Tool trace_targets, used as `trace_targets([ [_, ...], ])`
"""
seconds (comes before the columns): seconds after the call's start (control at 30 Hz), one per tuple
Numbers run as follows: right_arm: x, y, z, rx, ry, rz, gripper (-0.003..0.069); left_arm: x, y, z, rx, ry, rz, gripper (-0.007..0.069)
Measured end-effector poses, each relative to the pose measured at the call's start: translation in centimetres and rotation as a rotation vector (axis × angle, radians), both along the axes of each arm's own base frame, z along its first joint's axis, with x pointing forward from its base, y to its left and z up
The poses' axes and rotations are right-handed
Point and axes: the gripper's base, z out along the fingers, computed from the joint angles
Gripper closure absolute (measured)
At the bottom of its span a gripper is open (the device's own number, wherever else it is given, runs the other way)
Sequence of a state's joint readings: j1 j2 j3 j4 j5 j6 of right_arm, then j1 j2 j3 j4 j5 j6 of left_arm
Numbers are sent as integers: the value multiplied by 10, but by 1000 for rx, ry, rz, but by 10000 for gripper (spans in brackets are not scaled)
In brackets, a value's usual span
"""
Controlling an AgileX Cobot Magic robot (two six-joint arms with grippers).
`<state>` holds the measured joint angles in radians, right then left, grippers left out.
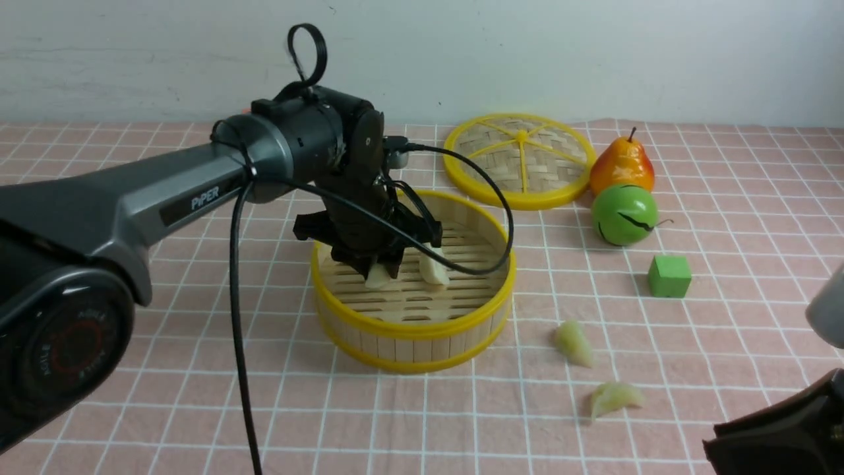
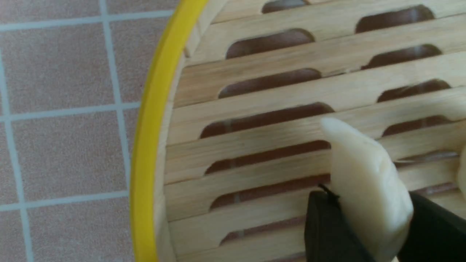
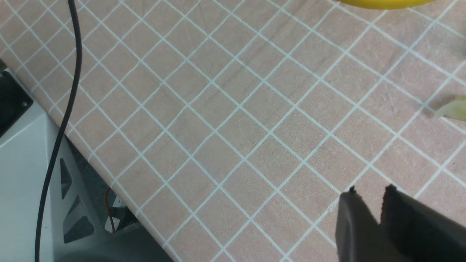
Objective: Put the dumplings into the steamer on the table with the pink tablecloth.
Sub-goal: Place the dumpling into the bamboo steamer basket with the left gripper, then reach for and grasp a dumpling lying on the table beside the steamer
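The left gripper (image 1: pixel 382 267) grasped one dumpling (image 2: pixel 367 182) just above the steamer (image 1: pixel 409 330) floor, frame centre (a second dumpling (image 1: pixel 434 267) lay inside). A third dumpling (image 1: pixel 573 343) and a fourth dumpling (image 1: pixel 616 398) remained on the tablecloth (image 1: pixel 198 396), lower right. The right gripper (image 3: pixel 380 203) was empty, jaws barely apart.

Bright, even, diffuse light; no glare. Faint soft shadows on the cloth around the steamer (image 1: pixel 412 326). Front view mildly soft. Left wrist close-up blurred nearest the lens.
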<state>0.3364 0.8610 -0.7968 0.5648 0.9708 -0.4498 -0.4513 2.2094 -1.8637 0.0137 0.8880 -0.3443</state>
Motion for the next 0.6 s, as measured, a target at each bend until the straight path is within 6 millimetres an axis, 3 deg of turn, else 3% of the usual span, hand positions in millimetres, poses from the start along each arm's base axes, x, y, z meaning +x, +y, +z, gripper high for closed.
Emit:
trace_targets([
  [0.13, 3, -2, 0, -10, -17, -38, 531, 1, 0, -6, 4, 12, -3, 295],
  [0.27, 7, -8, -1, -24, 15, -143, 525, 2, -1, 1, 12, 5, -7, 218],
  [0.37, 15, -20, 5, -85, 11, -264, 522, 0, 4, 39, 46, -29, -18, 167],
  [0.47, 27, -29, 16, -160, -29, -326, 522, -12, 11, 93, 46, -82, -36, 167],
  [0.5, 28, -29, 15, -162, -25, -325, 522, -13, 11, 96, 46, -85, -37, 169],
  [0.53, 39, -35, 21, -200, -34, -372, 522, -27, 18, 128, 47, -109, -54, 188],
  [0.57, 41, -36, 22, -205, -33, -377, 522, -28, 19, 132, 44, -117, -56, 188],
  [0.6, 53, -40, 23, -227, -20, -408, 522, -43, 26, 158, 37, -145, -64, 217],
])
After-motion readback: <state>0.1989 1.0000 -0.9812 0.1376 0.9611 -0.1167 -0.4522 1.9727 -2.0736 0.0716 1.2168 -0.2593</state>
